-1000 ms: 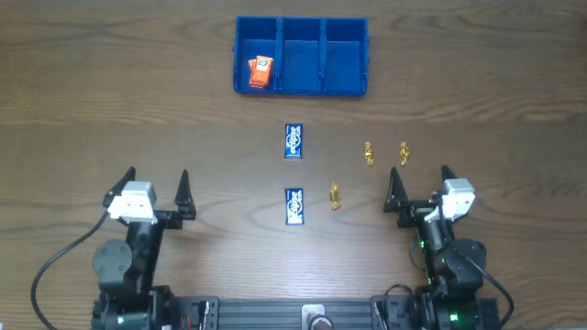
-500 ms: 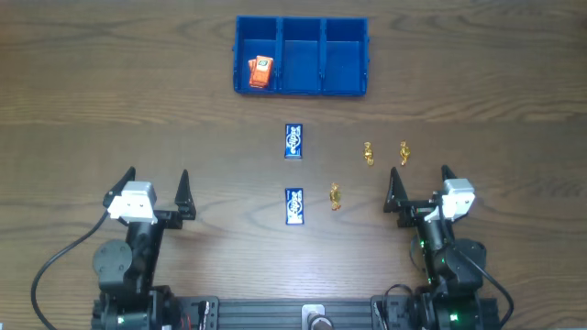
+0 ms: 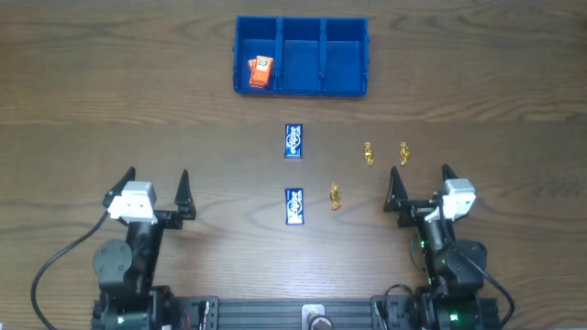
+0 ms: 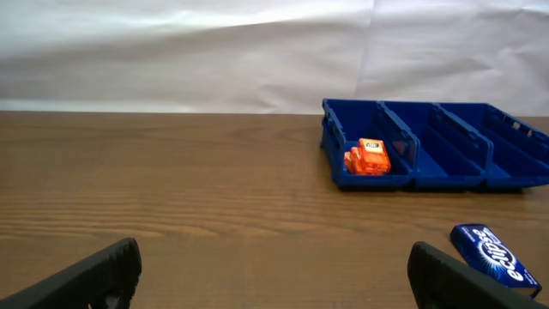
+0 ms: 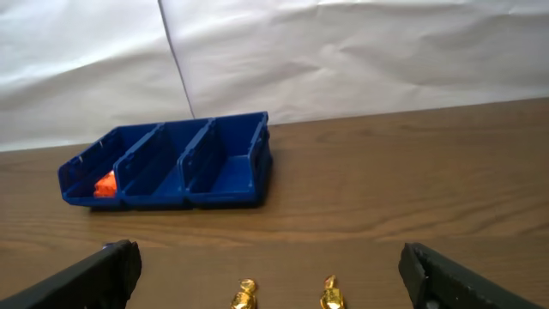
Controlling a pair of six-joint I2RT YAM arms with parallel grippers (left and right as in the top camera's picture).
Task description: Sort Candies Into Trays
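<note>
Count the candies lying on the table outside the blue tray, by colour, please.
Blue candies: 2
Gold candies: 3
Total: 5

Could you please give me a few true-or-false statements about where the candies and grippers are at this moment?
1. The orange candies lie in the blue tray's left compartment. True.
2. A blue candy lies in the middle compartment. False: both blue candies lie on the table, outside the tray.
3. Three gold candies lie on the table. True.
4. The right gripper is shut on a gold candy. False: it is open and empty.
5. The left gripper is open. True.
</note>
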